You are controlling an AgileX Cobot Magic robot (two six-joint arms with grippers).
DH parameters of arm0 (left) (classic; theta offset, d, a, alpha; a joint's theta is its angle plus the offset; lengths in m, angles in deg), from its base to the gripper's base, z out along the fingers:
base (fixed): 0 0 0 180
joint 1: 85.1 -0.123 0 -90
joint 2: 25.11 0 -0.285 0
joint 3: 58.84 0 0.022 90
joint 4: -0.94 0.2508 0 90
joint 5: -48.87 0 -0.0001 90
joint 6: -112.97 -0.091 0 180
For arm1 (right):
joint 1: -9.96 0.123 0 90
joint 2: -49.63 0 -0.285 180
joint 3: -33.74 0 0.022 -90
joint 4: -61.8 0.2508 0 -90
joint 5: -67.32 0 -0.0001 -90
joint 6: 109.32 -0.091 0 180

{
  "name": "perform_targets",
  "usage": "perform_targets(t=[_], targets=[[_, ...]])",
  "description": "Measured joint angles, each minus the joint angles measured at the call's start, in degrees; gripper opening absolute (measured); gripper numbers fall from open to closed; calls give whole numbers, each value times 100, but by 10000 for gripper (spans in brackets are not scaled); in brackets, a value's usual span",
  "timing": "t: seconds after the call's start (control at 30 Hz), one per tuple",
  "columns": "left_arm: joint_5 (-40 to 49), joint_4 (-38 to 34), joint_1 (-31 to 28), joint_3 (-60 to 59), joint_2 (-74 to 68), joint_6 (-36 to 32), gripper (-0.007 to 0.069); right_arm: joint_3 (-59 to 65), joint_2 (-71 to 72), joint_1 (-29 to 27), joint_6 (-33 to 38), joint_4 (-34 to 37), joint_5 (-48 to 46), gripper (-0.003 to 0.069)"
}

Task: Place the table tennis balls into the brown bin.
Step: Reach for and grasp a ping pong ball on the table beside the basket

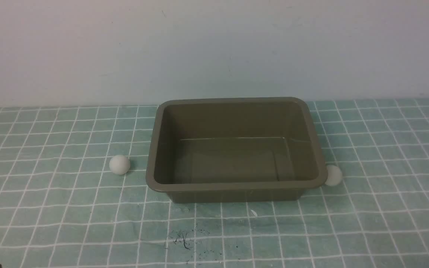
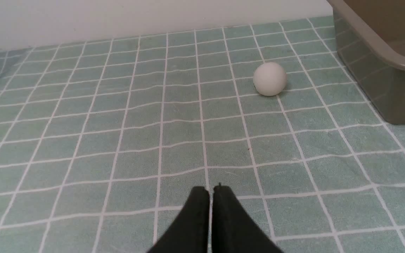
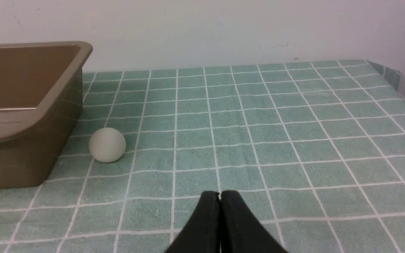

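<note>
The brown bin (image 1: 233, 188) stands in the middle of the checked cloth with nothing inside it. One white table tennis ball (image 1: 119, 164) lies on the cloth to its left, a short gap away. The other table tennis ball (image 1: 333, 175) rests by the bin's front right corner, partly hidden under the rim. In the left wrist view my left gripper (image 2: 211, 189) is shut and empty, well short of its ball (image 2: 270, 79). In the right wrist view my right gripper (image 3: 220, 193) is shut and empty, with its ball (image 3: 107, 144) beside the bin wall (image 3: 23, 154). Neither arm shows in the front view.
A green cloth (image 1: 50, 223) with a white grid covers the table. A plain white wall (image 1: 214, 48) rises right behind the bin. The cloth's right edge (image 3: 385, 70) shows in the right wrist view. Small dark specks (image 1: 183, 240) mark the cloth in front of the bin.
</note>
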State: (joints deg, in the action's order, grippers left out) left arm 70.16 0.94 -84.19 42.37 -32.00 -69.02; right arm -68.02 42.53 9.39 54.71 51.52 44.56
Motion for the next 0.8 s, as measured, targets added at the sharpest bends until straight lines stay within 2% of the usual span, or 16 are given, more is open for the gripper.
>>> perform_targets(t=[0.8], targets=[[-62, 0, 0, 0, 0, 0, -4, 0, 0, 0, 0, 0, 0, -15]])
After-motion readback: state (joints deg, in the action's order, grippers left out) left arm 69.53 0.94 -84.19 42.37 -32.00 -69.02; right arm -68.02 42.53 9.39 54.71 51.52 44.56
